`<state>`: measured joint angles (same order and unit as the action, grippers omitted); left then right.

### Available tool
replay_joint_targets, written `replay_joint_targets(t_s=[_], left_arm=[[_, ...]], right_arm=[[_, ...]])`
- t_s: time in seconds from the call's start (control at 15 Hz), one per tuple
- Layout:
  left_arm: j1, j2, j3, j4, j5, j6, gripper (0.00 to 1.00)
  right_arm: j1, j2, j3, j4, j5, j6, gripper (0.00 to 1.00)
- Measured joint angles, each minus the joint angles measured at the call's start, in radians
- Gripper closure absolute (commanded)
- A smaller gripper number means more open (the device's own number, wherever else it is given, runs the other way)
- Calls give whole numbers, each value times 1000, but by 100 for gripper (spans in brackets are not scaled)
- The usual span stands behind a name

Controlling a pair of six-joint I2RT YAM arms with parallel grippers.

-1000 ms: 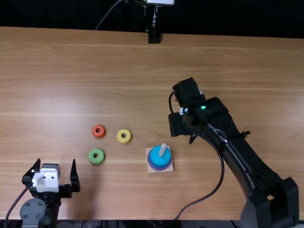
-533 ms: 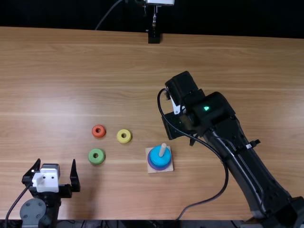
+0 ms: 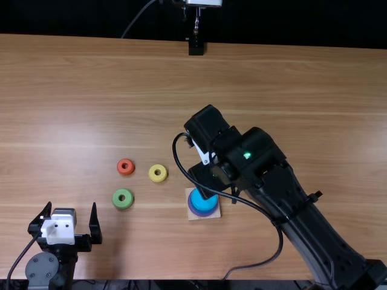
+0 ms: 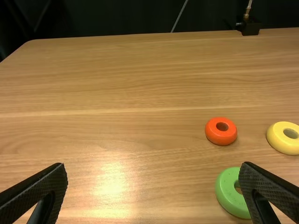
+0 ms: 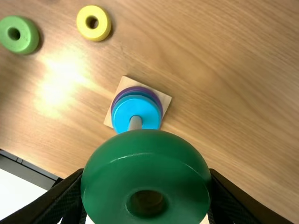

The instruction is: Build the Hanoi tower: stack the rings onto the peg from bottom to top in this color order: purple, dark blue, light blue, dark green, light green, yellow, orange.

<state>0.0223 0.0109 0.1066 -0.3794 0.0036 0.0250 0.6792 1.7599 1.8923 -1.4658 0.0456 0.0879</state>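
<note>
While the left hand (image 3: 70, 206) gapes wide, empty, the right hand (image 3: 210, 176) grips the dark green ring (image 5: 145, 163).

We took this for a robotics lab or a similar test bench, since a black left arm (image 3: 66, 240) and a black right arm (image 3: 302, 226) stood at the near side of a plain wooden table (image 3: 91, 90). We also saw a loose cable (image 3: 242, 266) beside the right one, and a small black mount (image 3: 196, 47) at the far edge, against a dark background.
</note>
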Motion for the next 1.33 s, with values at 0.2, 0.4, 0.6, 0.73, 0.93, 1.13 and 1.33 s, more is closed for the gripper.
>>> replay_joint_targets(t_s=[0.2, 0.4, 0.6, 0.73, 0.93, 1.13, 1.33], left_arm=[[0, 0, 0, 0, 0, 1, 0], [0, 0, 0, 0, 0, 0, 0], [0, 0, 0, 0, 0, 0, 0], [0, 0, 0, 0, 0, 0, 0], [0, 0, 0, 0, 0, 0, 0], [0, 0, 0, 0, 0, 0, 0], [0, 0, 0, 0, 0, 0, 0]], right_arm=[[6, 0, -3, 1, 0, 3, 100], [6, 0, -56, 5, 0, 4, 100], [6, 0, -89, 5, 0, 7, 100], [6, 0, -89, 11, 0, 7, 100], [6, 0, -88, 15, 0, 9, 100], [8, 0, -88, 15, 0, 12, 100], [21, 0, -88, 15, 0, 15, 100]])
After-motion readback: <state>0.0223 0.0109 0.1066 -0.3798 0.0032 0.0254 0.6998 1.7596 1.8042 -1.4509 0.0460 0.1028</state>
